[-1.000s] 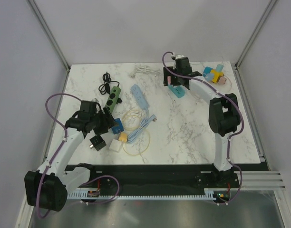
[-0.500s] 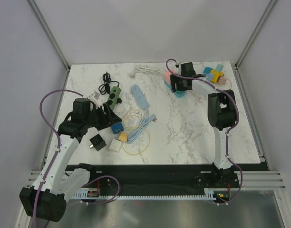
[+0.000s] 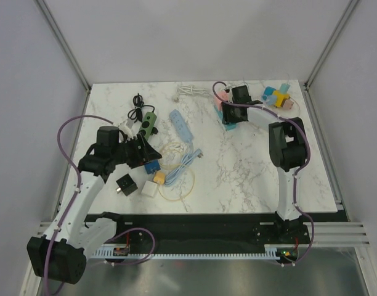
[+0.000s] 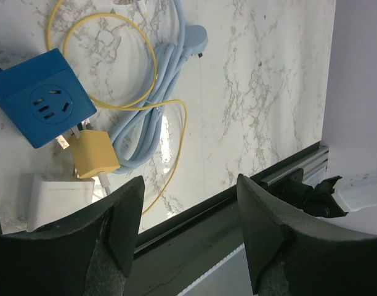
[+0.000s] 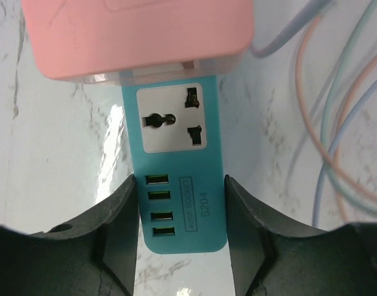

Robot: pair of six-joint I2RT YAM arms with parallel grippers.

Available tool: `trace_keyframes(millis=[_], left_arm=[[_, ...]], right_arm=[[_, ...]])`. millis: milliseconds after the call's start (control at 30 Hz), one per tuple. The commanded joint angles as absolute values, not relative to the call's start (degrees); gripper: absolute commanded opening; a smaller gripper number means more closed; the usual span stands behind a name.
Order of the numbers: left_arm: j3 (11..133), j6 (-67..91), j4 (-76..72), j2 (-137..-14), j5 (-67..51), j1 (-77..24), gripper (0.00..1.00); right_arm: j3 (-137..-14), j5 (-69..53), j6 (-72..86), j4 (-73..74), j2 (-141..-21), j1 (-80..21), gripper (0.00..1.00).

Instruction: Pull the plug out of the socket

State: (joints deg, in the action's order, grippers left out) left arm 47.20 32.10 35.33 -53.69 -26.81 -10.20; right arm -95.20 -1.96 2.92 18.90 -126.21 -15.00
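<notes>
A teal socket strip (image 5: 204, 209) lies on the marble table at the back, also visible in the top view (image 3: 230, 119). A pink plug block (image 5: 139, 34) sits on its far end. My right gripper (image 5: 179, 184) straddles the strip's near end, with both fingers against its long sides, just by the USB ports. My left gripper (image 3: 145, 154) hovers over the left cluster with its jaws apart; in the left wrist view the left gripper (image 4: 190, 185) holds nothing. Below it a blue cube socket (image 4: 44, 95) has a yellow plug (image 4: 95, 153) beside it.
A white cube (image 4: 56, 197), a black cube (image 3: 125, 183), a green power strip (image 3: 148, 125), a pale blue strip (image 3: 181, 125) and a coiled pale blue cable (image 4: 158, 92) with a yellow cord lie left of centre. Coloured blocks (image 3: 276, 97) sit at the back right.
My right gripper has come down over the teal strip, and its jaws have come in against the strip's sides. The left arm shifted slightly and its jaws narrowed a little.
</notes>
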Motion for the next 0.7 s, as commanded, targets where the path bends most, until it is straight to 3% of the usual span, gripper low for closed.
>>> trace_keyframes(millis=[0,100,167,267,433,667], left_arm=[[46.6,30.5,30.8,-56.8,-33.1,-10.3,0.68],[47.1,30.2,30.0,-59.8,-33.4,-11.5,0.68],[47.6,30.5,29.4,-60.5,-33.1,-12.2,0.68],[48.9,31.5,29.1,-62.4,-31.6,-14.2,0.68],[53.0,34.4,29.1,-67.6,-24.9,-22.0,0.70],[61.1,41.2,27.2,-79.6,-18.6,-34.4,0.72]], right_arm=[[-89.9,1.2,4.2,20.1,-118.6,-19.1,0.22],[-83.6,3.0,7.5,20.1,-113.9,-21.6,0.15],[-77.8,5.5,10.3,20.1,-110.1,-23.0,0.05],[-69.4,9.4,13.3,19.4,-104.6,-26.4,0.00],[-55.7,13.3,19.0,16.6,-94.7,-29.7,0.00],[-38.8,6.1,25.7,11.0,-79.2,-33.1,0.06]])
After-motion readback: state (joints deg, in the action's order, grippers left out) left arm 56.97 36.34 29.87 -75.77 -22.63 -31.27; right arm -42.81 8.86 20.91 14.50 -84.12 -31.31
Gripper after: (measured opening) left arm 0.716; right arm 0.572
